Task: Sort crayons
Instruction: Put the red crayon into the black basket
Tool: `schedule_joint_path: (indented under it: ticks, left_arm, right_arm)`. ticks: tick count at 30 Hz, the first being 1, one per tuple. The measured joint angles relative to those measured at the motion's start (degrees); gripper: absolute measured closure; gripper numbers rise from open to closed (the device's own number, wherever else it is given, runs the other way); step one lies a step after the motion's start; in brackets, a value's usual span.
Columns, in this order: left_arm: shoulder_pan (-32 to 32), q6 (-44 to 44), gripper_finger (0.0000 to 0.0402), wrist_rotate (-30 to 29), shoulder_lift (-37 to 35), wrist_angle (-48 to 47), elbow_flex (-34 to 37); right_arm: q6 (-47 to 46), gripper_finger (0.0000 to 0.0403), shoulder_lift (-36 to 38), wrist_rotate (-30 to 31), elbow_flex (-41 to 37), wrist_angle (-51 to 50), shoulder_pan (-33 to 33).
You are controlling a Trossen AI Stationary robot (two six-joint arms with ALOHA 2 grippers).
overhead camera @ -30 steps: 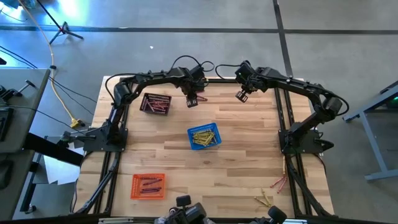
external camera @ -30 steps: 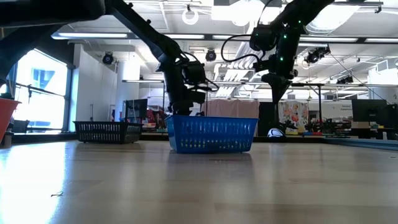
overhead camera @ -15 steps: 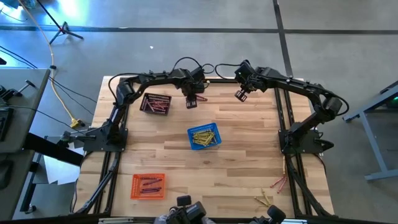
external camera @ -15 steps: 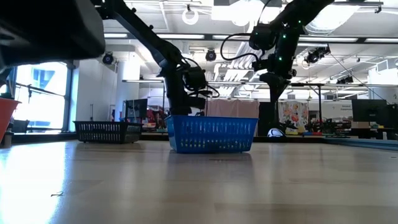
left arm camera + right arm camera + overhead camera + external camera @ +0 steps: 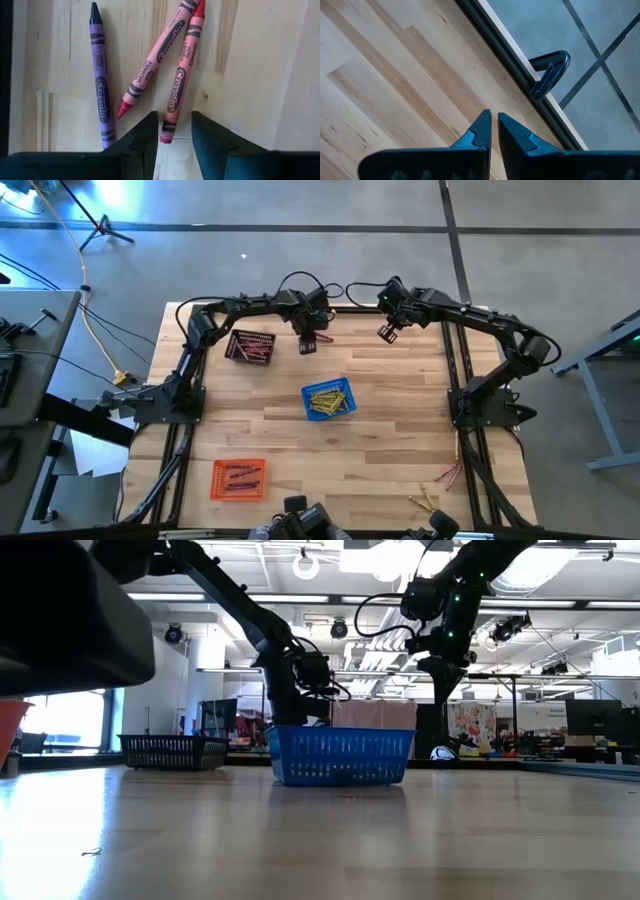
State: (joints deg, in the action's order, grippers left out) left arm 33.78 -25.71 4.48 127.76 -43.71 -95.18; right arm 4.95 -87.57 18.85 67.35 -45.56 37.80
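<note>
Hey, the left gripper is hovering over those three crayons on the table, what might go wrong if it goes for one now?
1. The left gripper is open over the end of a red crayon that crosses a second red crayon near their far ends, so closing may drag both.
2. The purple crayon lies close beside them; a descending finger might knock it aside.
3. The black basket sits nearby, so a mixed grab could land colours together.

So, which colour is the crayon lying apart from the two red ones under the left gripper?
Purple crayon, with a dark tip; the left wrist view shows it best.
</note>
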Motion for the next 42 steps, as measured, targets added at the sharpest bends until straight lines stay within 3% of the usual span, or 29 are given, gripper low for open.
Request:
schedule_joint_path:
  ticks: [5, 11, 21, 29, 38, 42]
  left_arm:
    - [0.0, 0.0, 0.0321, 0.0, 0.1, -1.2, 0.0]
    - [-0.3, 0.1, 0.0393, 0.9, 0.2, -4.5, 0.0]
    - [-1.4, 1.1, 0.0400, 4.2, -2.2, -10.9, 0.5]
    - [-1.8, 7.0, 0.0401, 3.8, -9.6, -16.6, 0.4]
    - [0.0, 7.2, 0.0401, -2.2, -18.7, -34.8, 0.6]
    - [2.4, 7.2, 0.0401, -2.3, -22.4, -40.1, 4.9]
  right_arm:
    - [0.0, 0.0387, 0.0, 0.0, 0.0, 0.0, 0.0]
    - [0.0, 0.0387, 0.0, 0.0, 0.0, 0.0, 0.0]
    - [0.0, 0.0387, 0.0, 0.0, 0.0, 0.0, 0.0]
    - [0.0, 0.0387, 0.0, -0.2, 0.0, 0.1, 0.0]
    - [0.0, 0.0387, 0.0, -0.4, 0.0, 0.4, 0.0]
    - [0.0, 0.0387, 0.0, -0.4, 0.0, 0.4, 0.0]
